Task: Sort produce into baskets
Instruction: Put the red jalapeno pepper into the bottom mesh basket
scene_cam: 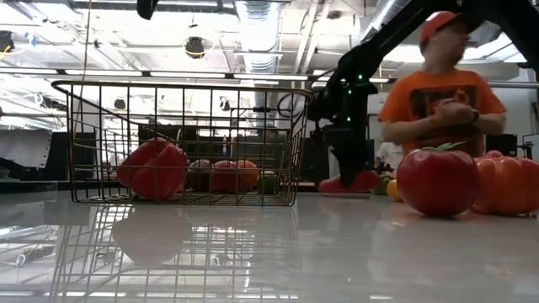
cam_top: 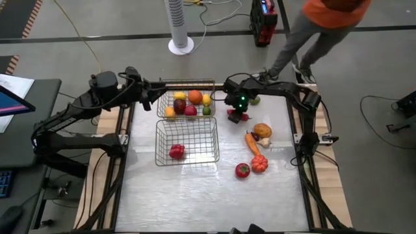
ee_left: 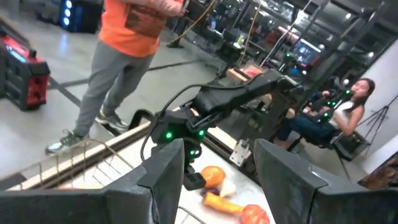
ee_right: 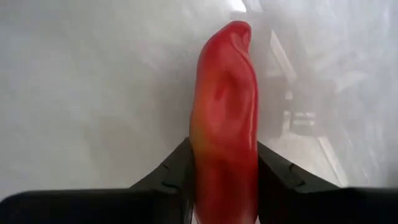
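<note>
The right gripper (ee_right: 224,186) has its jaws clamped on a long red pepper (ee_right: 225,118), low over the surface (cam_top: 195,195) just beside the far basket (cam_top: 186,83). Lift clear of the rim before crossing. The left gripper (ee_left: 214,180), jaws apart, waits above that basket.

Glossy, mirror-smooth white table (scene_cam: 337,252), throwing back reflections of everything on it. Thin bronze metal wire, open grid, in the near basket (scene_cam: 181,143) and the far basket (cam_top: 187,88). Smooth, shiny plastic-looking skin on the long red pepper (ee_right: 225,118), the red bell pepper (scene_cam: 154,169) and the tomato (scene_cam: 438,180). Matt dark plastic on the jaws either side of that long pepper. Pale wood along the table's edge strips (cam_top: 330,188).
</note>
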You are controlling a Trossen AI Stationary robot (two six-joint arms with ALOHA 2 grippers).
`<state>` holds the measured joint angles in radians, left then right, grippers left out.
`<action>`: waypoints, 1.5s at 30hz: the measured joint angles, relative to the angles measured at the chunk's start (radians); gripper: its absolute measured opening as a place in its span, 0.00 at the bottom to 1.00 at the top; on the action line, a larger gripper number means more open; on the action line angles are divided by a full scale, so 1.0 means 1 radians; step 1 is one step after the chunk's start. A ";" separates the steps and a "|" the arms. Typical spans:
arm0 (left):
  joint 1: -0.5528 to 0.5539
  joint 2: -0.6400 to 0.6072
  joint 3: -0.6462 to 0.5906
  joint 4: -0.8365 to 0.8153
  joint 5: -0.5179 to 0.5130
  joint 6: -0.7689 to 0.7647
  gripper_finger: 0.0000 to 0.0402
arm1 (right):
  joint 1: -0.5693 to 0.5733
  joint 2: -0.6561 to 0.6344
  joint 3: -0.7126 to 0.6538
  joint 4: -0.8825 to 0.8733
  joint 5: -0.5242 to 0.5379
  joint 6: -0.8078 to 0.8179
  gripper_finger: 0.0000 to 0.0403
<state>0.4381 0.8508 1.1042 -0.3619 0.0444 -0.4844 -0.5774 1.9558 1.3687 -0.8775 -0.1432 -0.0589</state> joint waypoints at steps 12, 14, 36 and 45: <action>-0.076 0.076 0.000 0.043 -0.062 -0.028 0.45 | 0.109 -0.276 0.001 -0.015 -0.013 0.089 0.39; -0.107 0.104 0.000 0.055 -0.082 -0.020 0.45 | 0.137 -0.323 0.001 -0.004 -0.013 0.112 0.38; -0.208 0.308 0.000 0.265 -0.034 0.011 0.45 | 0.545 -0.416 -0.093 0.586 0.096 0.350 0.41; -0.216 0.334 -0.001 0.520 0.153 0.132 0.45 | 0.565 -0.279 -0.096 0.886 0.058 0.398 0.42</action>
<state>0.2221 1.1845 1.1030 0.1584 0.1974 -0.3521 -0.0128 1.6768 1.2728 0.0088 -0.0856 0.3395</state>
